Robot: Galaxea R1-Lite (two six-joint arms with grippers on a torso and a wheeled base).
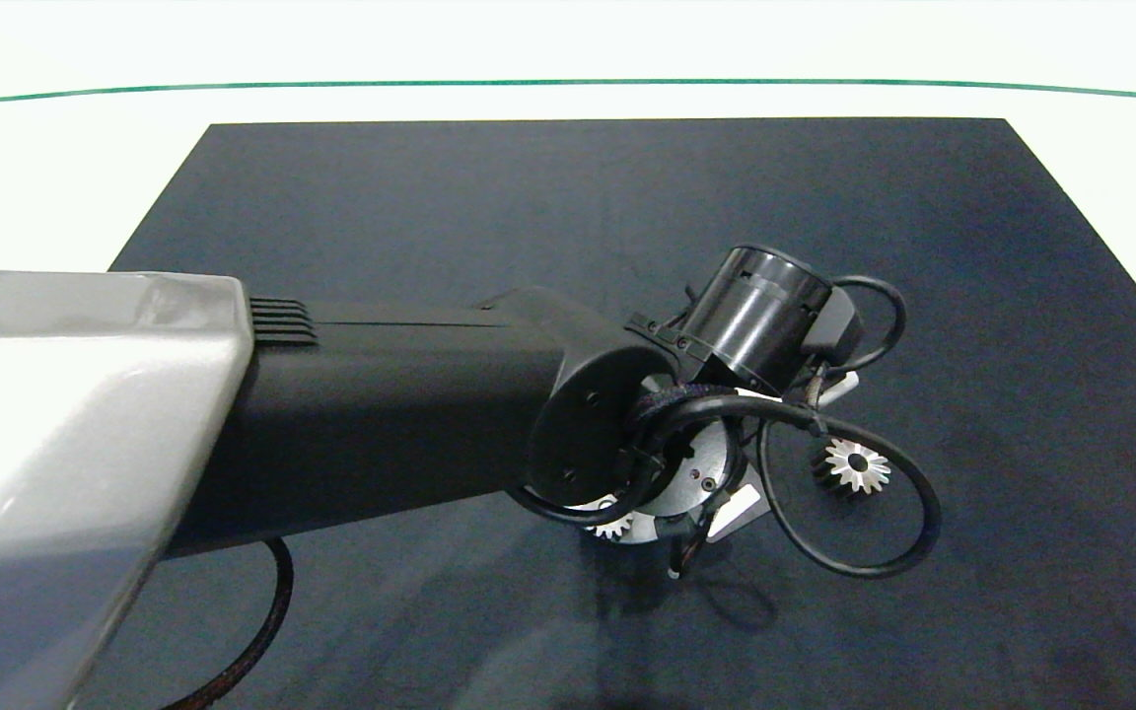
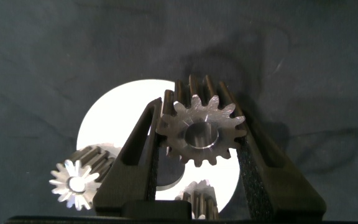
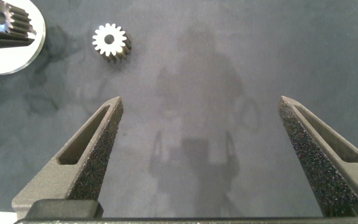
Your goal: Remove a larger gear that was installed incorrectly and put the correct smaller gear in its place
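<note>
gears and a round silver plate (image 2: 107,109) fill your left wrist view. your left gripper (image 2: 197,140) has its jaws pinching the smaller gear (image 2: 201,134) — a silver spur gear with short blunt teeth and a round bore — by its toothed rim, one dark padded finger (image 2: 135,162) on each side. the gear hangs over the plate; you cannot tell whether it touches it. two more gears stand on the plate: one (image 2: 76,180) at its rim, another (image 2: 201,198) partly hidden between the fingers.

from the head view, your left arm (image 1: 381,414) reaches in from the left across a dark mat (image 1: 529,197) on the white desk (image 1: 55,168), its wrist and looping black cables covering most of the plate.

the larger gear (image 1: 854,465), with pointed star-like teeth and a dark centre hole, lies flat on the mat just beside the plate, apart from both grippers. your right wrist view shows it (image 3: 110,41) too, near the plate's edge (image 3: 30,53).

your right gripper (image 3: 201,155) hovers above bare mat with its jaws spread wide, holding nothing — well apart from the gears.
</note>
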